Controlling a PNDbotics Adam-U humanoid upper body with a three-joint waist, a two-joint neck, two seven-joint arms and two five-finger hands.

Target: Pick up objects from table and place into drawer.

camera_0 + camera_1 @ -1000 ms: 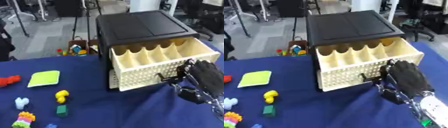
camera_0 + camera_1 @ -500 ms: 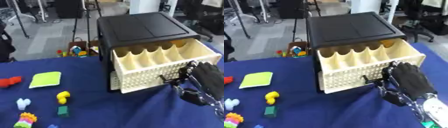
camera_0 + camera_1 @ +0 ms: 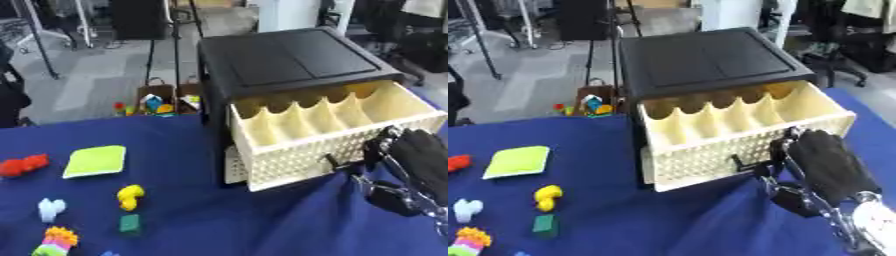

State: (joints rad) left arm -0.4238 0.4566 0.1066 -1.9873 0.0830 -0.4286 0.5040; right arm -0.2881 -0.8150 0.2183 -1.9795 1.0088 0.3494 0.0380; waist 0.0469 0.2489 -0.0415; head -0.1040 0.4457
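Note:
A black cabinet [image 3: 289, 55] stands on the blue table with its cream lattice drawer [image 3: 289, 152] pulled out, its compartments showing nothing inside. My right hand [image 3: 824, 165] is at the drawer front, fingers curled at the small black handle [image 3: 741, 164]. On the left of the table lie loose toys: a red piece [image 3: 22, 165], a lime-green flat square [image 3: 94, 161], a yellow piece [image 3: 131, 196], a pale piece [image 3: 51, 208], a green block [image 3: 129, 223] and a multicoloured block [image 3: 57, 240]. My left hand does not show.
Blue cloth [image 3: 227, 225] covers the table between the toys and the drawer. Behind the table on the floor sits a box of coloured toys [image 3: 157, 102]. Stands and office chairs fill the background.
The view has shifted slightly. My right hand stays at the drawer handle, and the drawer looks a little further out than before. The toys have not moved.

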